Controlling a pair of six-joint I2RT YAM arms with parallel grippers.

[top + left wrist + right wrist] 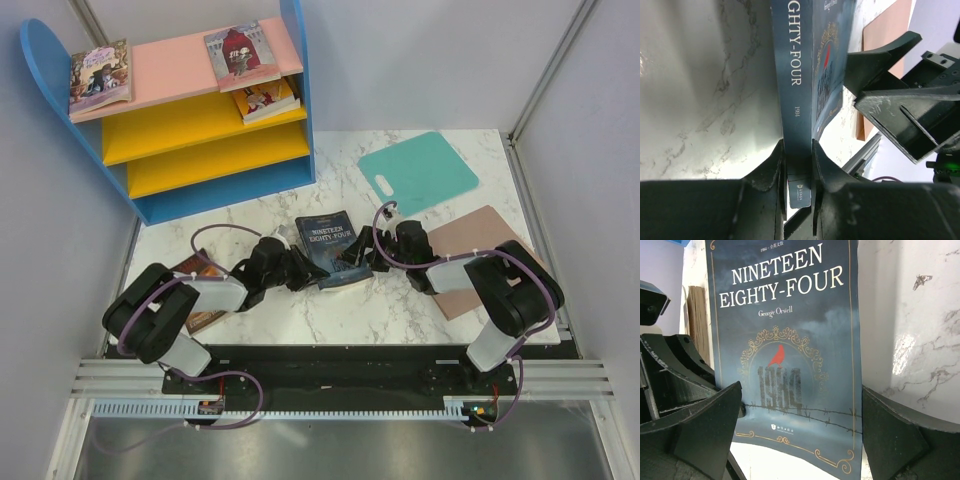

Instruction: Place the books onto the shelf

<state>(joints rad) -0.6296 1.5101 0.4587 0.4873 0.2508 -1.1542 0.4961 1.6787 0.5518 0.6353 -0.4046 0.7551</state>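
The navy book (pixel 328 245), "Nineteen Eighty-Four", is out on the marble worktop (pixel 250 215), right in the middle, and both arms are on it. The left gripper (pixel 797 147) comes in from the book's left, its jaws pinched narrow on the spine end, one finger (pixel 771 170) pressed to each side. The right gripper (pixel 801 390) faces the front cover from the book's right, jaws spread wide, a finger (pixel 710 425) off either edge. From here I can't quite tell whether those fingers touch the cover.

Beyond the book and to its left stands the shelf (pixel 170 135). There are two paperbacks on the pink top board, one (pixel 100 75) at the far left end and a dark red one (pixel 240 52) nearer the book's side, and a third (pixel 265 100) on the yellow board just beneath. A brown-orange book (pixel 206 320) lies to the navy book's left, partly under the left arm. The teal mat (pixel 418 172) lies beyond the book to its right, and the pinkish-brown mat (pixel 480 250) lies right of it, under the right arm.
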